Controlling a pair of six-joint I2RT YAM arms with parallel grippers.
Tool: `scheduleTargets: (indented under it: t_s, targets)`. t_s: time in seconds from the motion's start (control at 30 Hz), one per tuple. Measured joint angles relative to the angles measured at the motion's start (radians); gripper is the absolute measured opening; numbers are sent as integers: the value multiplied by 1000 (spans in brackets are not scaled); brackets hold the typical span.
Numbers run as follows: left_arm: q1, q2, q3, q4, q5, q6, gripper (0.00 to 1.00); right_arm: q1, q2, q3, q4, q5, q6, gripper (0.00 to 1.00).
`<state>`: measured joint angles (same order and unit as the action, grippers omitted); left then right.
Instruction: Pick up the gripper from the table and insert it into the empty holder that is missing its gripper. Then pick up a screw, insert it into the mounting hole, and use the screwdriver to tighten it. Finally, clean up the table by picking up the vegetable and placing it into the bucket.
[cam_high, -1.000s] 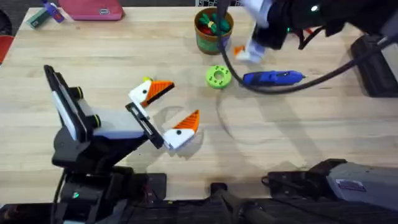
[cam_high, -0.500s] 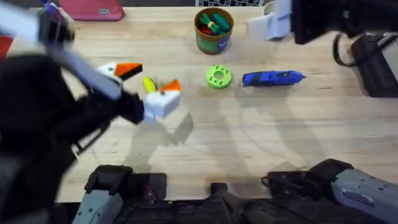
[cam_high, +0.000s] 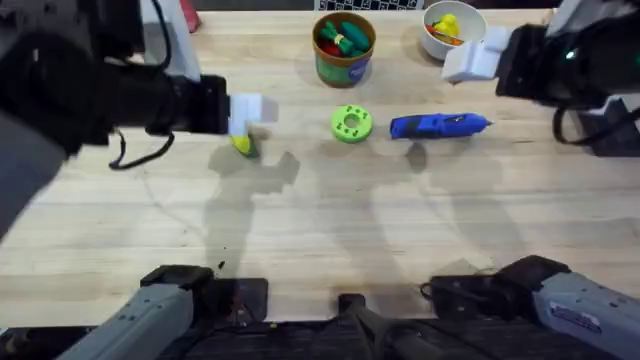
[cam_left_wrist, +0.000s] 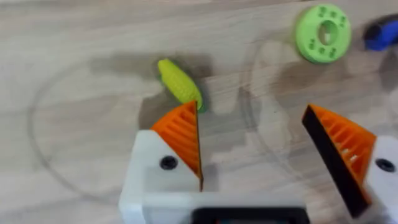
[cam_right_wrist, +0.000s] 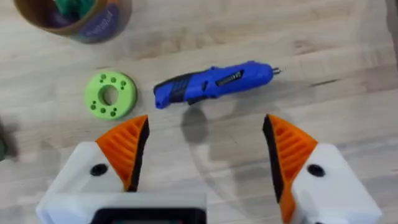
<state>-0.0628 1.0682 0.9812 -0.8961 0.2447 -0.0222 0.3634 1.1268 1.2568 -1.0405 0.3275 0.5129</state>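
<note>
The vegetable (cam_high: 243, 146), a small yellow-and-green corn, lies on the table (cam_high: 330, 230) left of centre. My left gripper (cam_high: 248, 115) hovers just above it. In the left wrist view the vegetable (cam_left_wrist: 179, 82) lies just beyond one orange pad, and the left gripper (cam_left_wrist: 250, 112) is open and holds nothing. The blue screwdriver (cam_high: 438, 125) lies right of centre. My right gripper (cam_high: 472, 60) hangs behind it. It is open in its wrist view (cam_right_wrist: 205, 121), short of the screwdriver (cam_right_wrist: 214, 83). The green bucket (cam_high: 343, 45) stands at the back. The loose gripper, the holder and the screw are out of view.
A flat green disc with holes (cam_high: 350, 123) lies between the vegetable and the screwdriver. A white bowl (cam_high: 450, 25) holding a yellow toy stands at the back right. Red and green toy pieces sit inside the bucket. Bare wood spans the table's front half.
My left arm has risen from the front left and swung back over the vegetable. My right gripper has drawn back to the right, uncovering the white bowl.
</note>
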Motion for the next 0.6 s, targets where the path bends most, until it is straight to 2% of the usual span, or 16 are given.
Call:
scheduleTargets:
  t_s: [0.23,0.43,0.6]
  targets:
    - [0,213,134,-167,-158,-232,985,0,2,-105,44,-23,24,991]
    - [0,407,153,-178,-221,-389,985,0,22,-112,45,-37,31,991]
    - [0,543,153,-142,-226,-464,986,0,23,-112,47,-38,34,991]
